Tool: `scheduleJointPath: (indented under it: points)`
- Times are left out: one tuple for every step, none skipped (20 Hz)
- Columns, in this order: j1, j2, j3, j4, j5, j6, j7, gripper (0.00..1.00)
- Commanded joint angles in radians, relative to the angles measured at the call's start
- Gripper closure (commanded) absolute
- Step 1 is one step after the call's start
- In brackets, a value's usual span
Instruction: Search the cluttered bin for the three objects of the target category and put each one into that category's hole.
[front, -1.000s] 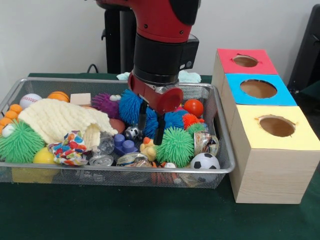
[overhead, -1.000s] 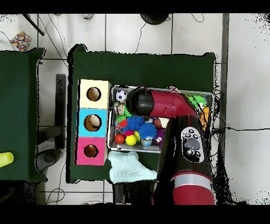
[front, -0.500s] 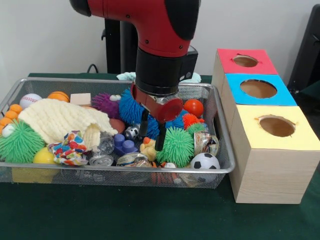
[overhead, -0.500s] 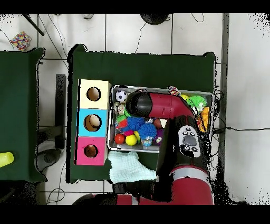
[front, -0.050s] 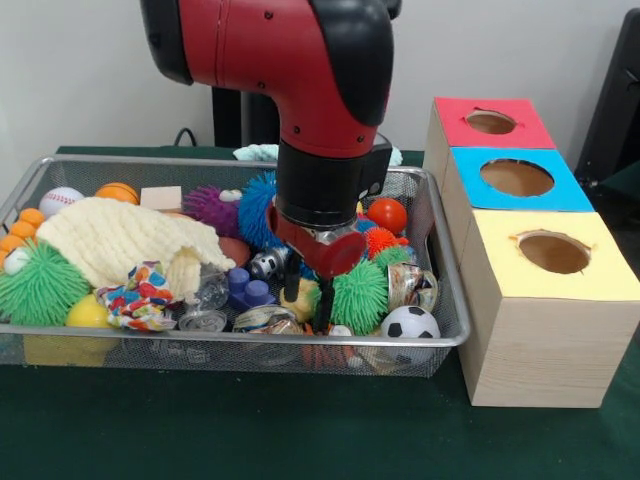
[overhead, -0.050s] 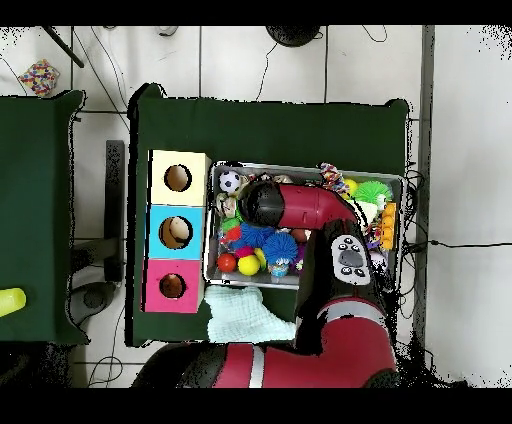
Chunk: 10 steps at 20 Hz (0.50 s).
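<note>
Fingers of the end effector (front, -0.050s: 308, 300) stand spread, straddling the yellow duck toy (front, -0.050s: 297, 299) directly beneath; green spiky ball (front, -0.050s: 359, 295) sits just beside, toward the boxes.

1. No words, brand names, numbers or signs can be read in either view.
2. The three box tops (front, -0.050s: 520, 180) are plain red, blue and yellow with no lettering.
3. The crumpled wrapper (front, -0.050s: 135, 295) in the near left part of the bin (front, -0.050s: 440, 290) has a coloured print, but it forms no legible characters.
4. The arm's control pad (overhead, -0.050s: 349, 258) in the overhead view shows buttons whose markings are too small to read.
</note>
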Motion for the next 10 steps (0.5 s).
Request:
scheduleJointPath:
  points:
    - [0.006,0.058,0.035,0.038,-0.035,-0.018,-0.001,0.0]
    - [0.006,0.061,0.031,0.035,-0.039,-0.011,-0.008,0.0]
    - [0.009,0.064,0.023,0.031,-0.044,-0.012,-0.009,0.0]
    - [0.011,0.065,0.019,0.028,-0.048,0.003,-0.018,0.0]
    - [0.015,0.065,0.009,0.025,-0.056,0.007,-0.022,0.0]
    - [0.018,0.066,0.003,0.022,-0.06,0.02,-0.029,0.0]
    - [0.021,0.068,-0.004,0.018,-0.065,0.029,-0.035,0.0]
    - [0.023,0.069,-0.01,0.014,-0.07,0.037,-0.041,0.0]
    - [0.025,0.073,-0.011,0.014,-0.073,0.045,-0.048,0.0]
    - [0.029,0.074,-0.017,0.01,-0.078,0.06,-0.056,0.0]
